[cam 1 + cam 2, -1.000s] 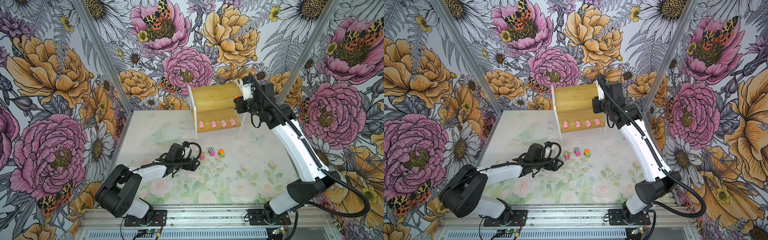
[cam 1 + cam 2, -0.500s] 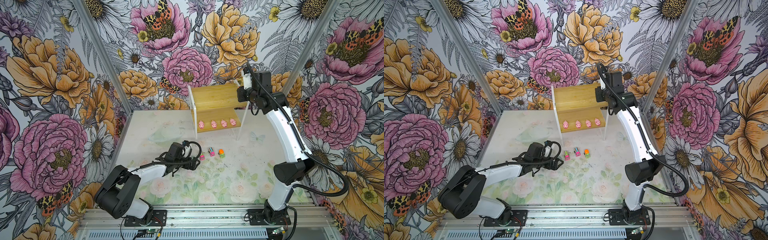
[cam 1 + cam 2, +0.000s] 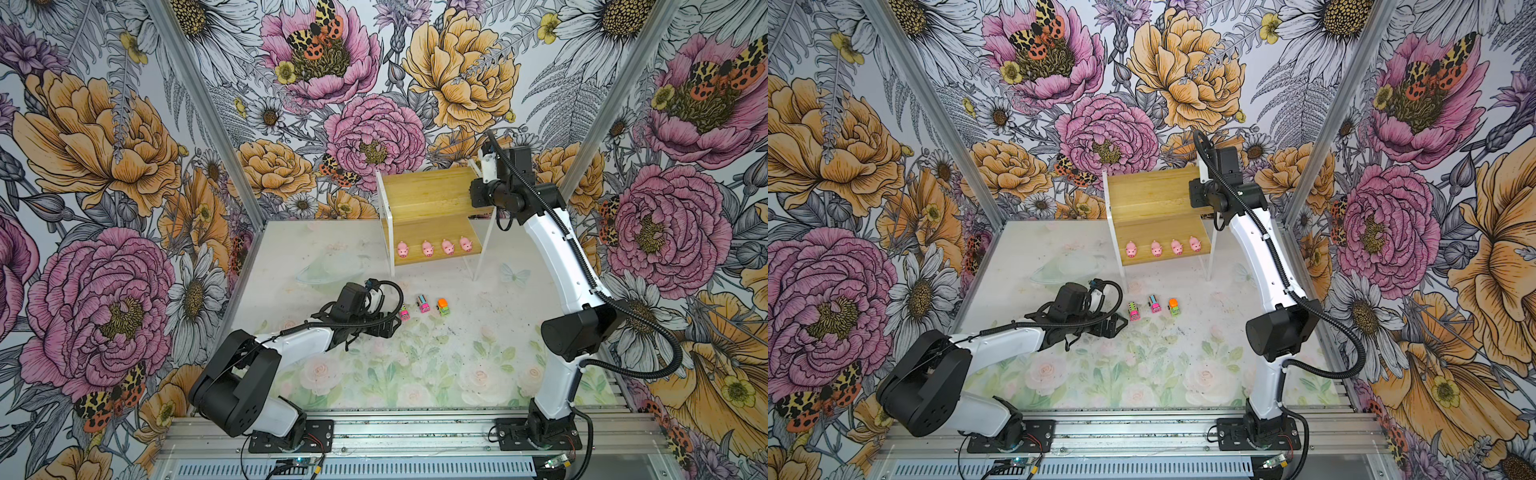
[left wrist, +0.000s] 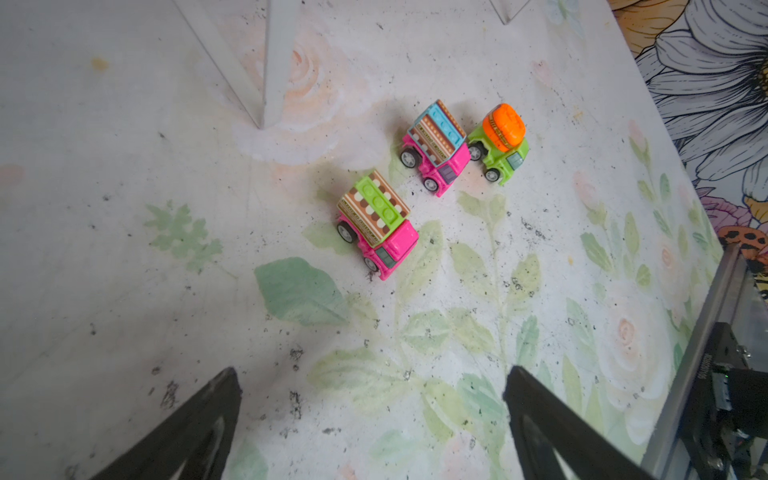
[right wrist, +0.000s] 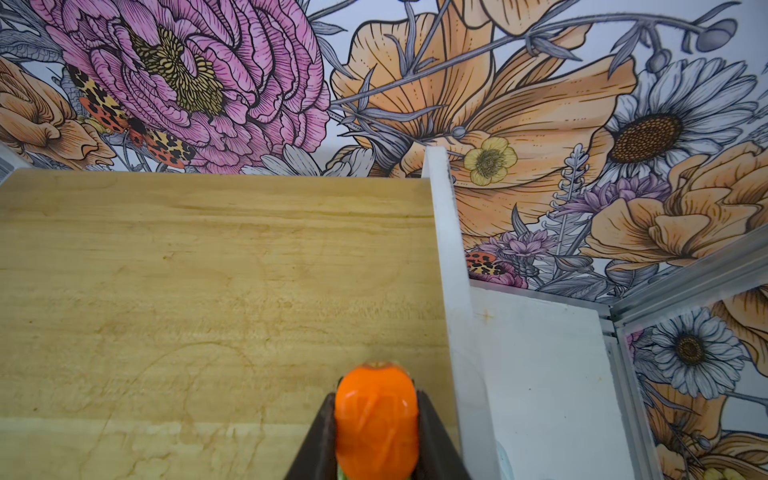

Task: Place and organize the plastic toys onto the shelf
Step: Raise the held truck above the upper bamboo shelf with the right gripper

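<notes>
While our right gripper [image 5: 376,401] clamps its jaws on a tiny green plastic truck with an orange top [image 5: 376,428] over the right end of the upper board of the two-tier bamboo shelf with white legs [image 5: 208,270], we cannot tell if the toy touches the wood. Our left gripper [image 4: 372,374] hovers with jaws wide apart and empty above the floral-printed tabletop [image 4: 124,208], near a pink truck with a green-striped top [image 4: 376,222], a pink truck with a blue-striped top [image 4: 436,145] and a second orange-topped green truck [image 4: 500,141]. Four pink plastic pigs [image 3: 428,248] line the lower board.
</notes>
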`<state>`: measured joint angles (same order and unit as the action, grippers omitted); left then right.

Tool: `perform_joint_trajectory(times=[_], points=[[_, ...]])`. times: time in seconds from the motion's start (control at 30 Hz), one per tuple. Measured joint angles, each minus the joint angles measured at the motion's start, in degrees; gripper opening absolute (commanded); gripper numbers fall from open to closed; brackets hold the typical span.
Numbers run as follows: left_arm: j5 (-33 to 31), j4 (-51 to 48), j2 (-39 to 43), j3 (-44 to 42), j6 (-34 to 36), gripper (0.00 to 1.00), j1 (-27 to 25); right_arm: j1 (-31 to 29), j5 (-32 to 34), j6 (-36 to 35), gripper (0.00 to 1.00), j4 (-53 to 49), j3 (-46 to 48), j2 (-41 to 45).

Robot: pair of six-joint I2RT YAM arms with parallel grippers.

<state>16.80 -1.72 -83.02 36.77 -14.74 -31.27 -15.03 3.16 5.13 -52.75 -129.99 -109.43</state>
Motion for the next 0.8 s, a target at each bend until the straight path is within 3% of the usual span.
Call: perform_joint_trajectory(times=[0.6,0.8], points=[[-0.9,-0.2,0.0,0.0,0.2,0.99,0.0,-0.5,-1.5,3.4,0.20,0.0,0.0,0.0],[-0.9,-0.2,0.0,0.0,0.2,0.99,0.0,-0.5,-1.5,4.3,0.29,0.0,0.0,0.0]])
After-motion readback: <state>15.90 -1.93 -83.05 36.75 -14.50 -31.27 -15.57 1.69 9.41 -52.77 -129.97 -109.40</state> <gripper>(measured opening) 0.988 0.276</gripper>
